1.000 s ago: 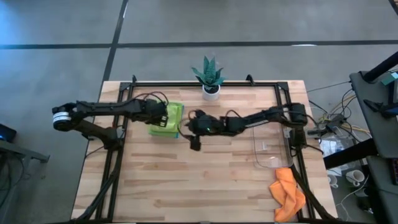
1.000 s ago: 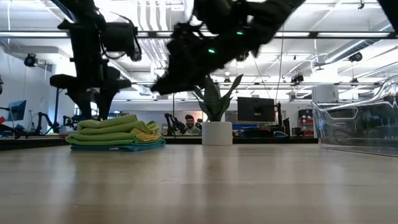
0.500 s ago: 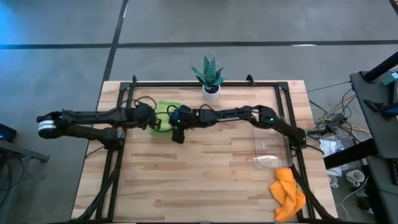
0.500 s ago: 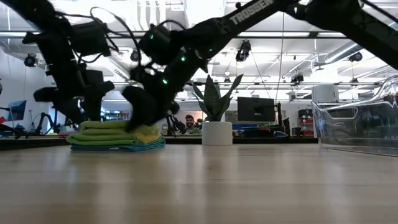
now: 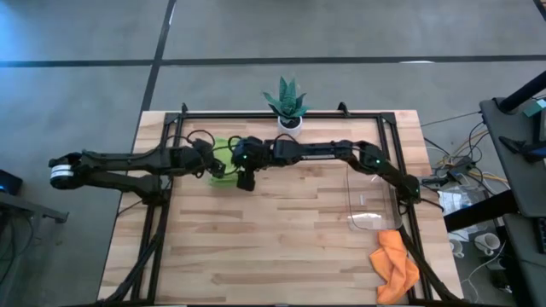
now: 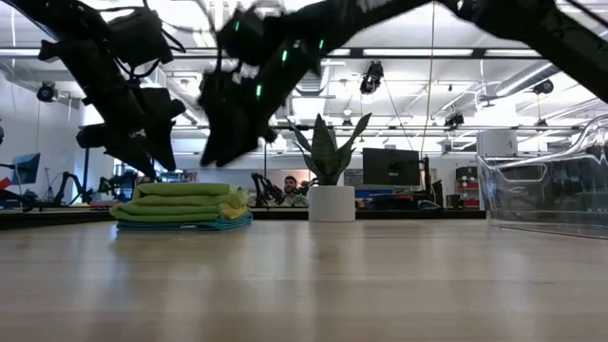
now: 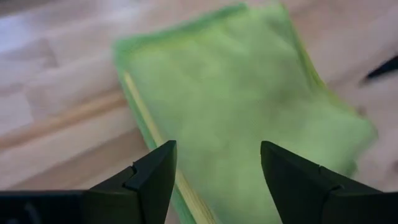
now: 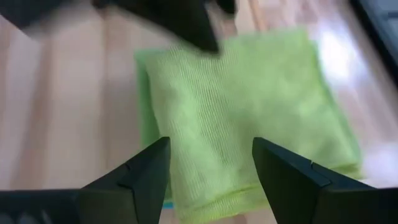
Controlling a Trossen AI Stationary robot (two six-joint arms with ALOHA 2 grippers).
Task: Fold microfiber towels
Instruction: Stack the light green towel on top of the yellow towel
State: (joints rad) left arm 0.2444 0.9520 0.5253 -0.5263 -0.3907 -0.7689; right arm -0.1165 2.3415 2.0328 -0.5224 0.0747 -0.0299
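A stack of folded microfiber towels [image 5: 220,153] lies at the table's far left part. Its top towel is lime green [image 6: 180,190]. A yellow fold [image 6: 231,202] shows at its right end and a light blue towel [image 6: 190,226] lies at the bottom on the table. My left gripper [image 7: 214,180] is open just above the stack's left part. My right gripper [image 8: 211,180] is open above its right part. Both hover clear of the top towel [image 7: 236,112] [image 8: 236,118]. An orange towel [image 5: 394,264] lies crumpled at the near right corner.
A clear plastic tray [image 5: 367,205] stands at the right, and a small potted plant [image 5: 287,104] at the far edge's middle. Both arms stretch across the table's far part, meeting over the stack. Bare wood [image 5: 273,239] spreads over the near half.
My right gripper has swung toward the table's left edge, come down at the stack's right end, then risen clear above it. My left gripper has barely moved from its place. The stack stays in place.
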